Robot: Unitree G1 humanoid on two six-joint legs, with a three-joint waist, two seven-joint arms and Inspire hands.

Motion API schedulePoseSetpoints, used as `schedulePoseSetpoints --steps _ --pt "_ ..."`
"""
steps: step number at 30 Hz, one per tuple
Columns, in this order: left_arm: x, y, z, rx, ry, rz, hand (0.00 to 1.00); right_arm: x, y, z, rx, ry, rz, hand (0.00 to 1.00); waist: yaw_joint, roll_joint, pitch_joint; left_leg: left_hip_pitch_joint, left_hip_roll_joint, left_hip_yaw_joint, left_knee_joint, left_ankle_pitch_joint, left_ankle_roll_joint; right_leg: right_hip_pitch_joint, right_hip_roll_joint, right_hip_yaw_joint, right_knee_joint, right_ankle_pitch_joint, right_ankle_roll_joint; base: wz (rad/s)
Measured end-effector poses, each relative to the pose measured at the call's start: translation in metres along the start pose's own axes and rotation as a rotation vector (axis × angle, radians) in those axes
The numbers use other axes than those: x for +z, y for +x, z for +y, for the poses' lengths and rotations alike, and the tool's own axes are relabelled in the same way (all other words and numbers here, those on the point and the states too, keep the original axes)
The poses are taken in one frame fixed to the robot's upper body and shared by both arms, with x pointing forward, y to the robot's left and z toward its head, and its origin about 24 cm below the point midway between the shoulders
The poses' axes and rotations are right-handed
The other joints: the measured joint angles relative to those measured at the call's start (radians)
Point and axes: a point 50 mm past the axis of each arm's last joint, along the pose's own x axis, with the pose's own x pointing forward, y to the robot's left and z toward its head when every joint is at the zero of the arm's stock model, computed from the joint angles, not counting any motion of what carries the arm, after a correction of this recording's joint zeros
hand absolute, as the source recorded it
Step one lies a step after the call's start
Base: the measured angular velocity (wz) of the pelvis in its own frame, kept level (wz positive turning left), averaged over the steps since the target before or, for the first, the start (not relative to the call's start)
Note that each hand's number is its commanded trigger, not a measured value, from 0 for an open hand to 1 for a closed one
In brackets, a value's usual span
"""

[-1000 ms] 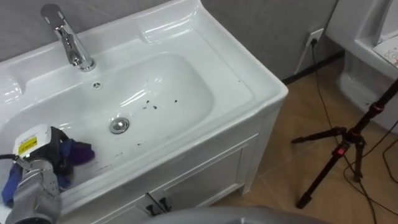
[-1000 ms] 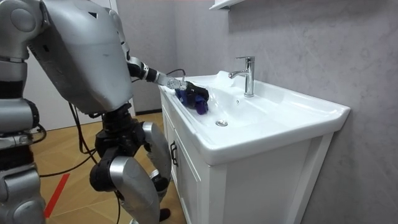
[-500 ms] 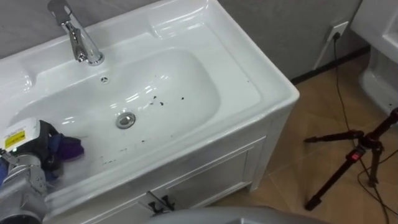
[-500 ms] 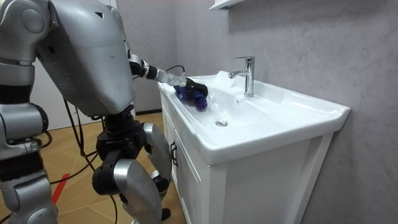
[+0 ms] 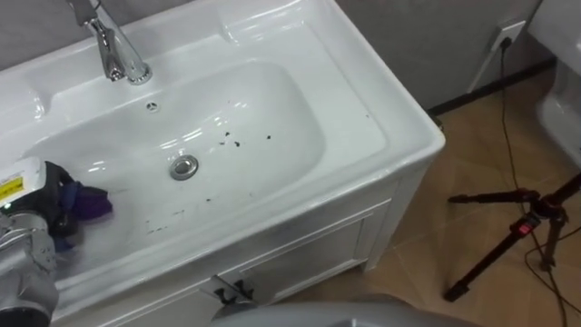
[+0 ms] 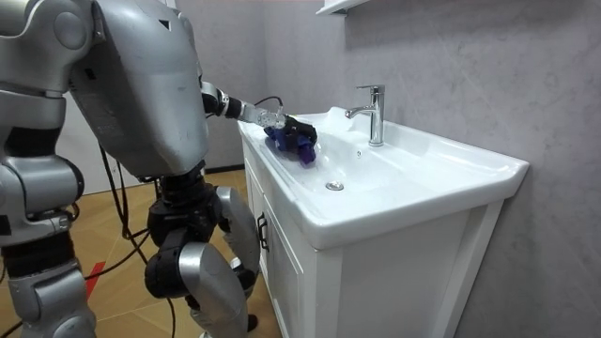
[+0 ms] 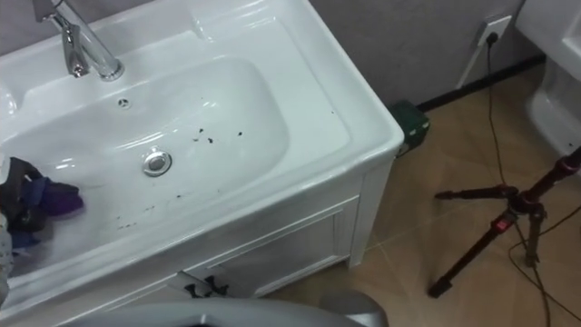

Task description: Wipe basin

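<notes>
The white basin (image 5: 345,109) tops a white cabinet (image 5: 300,254), and I stand at its front. Small dark specks (image 5: 227,139) lie on the bowl's floor near the drain (image 5: 184,166), and more run along the front slope. My left hand (image 5: 41,202) rests inside the bowl at its left end, shut on a bunched purple-blue cloth (image 5: 91,202). In the room view the left hand (image 6: 299,130) presses the cloth (image 6: 302,152) against the bowl's side, short of the chrome faucet (image 6: 374,113).
The chrome faucet (image 5: 113,50) stands at the back rim. On the wooden floor to the right are a black tripod (image 5: 517,227) and cables, and a socket is on the wall. A small green box (image 7: 410,123) sits by the wall behind the cabinet's corner.
The eye view has shifted, so the basin sits further right in the picture. My left hand with the cloth has drawn slightly along the bowl's left end.
</notes>
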Motion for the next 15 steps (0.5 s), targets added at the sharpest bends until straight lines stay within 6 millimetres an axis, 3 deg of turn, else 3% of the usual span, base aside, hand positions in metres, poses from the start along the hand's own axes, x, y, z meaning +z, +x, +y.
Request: schedulePoseSetpoints --steps 4,8,15 --pt "0.007 0.002 -0.005 -0.058 -0.148 0.009 1.0 -0.006 -0.001 -0.001 -0.017 0.015 0.026 0.0 -0.015 -0.015 0.0013 0.0 0.002 -0.001 0.01 0.0 0.0 0.012 0.002 0.002 0.001 0.001 -0.003 0.1" --pt "0.02 -0.003 -0.025 -0.126 -0.26 -0.002 1.0 -0.01 -0.001 -0.001 -0.033 0.01 0.039 0.0 -0.02 -0.023 0.0003 0.004 0.001 -0.001 0.015 0.0 0.0 0.013 0.005 0.016 0.005 0.001 -0.002 -0.03" --pt "0.046 -0.003 -0.037 -0.187 -0.364 -0.044 1.0 -0.02 -0.001 0.019 0.026 -0.081 0.087 0.0 -0.029 -0.048 0.0004 0.013 0.008 0.028 0.036 0.0 0.0 0.02 0.006 0.039 0.025 -0.003 0.007 -0.06"
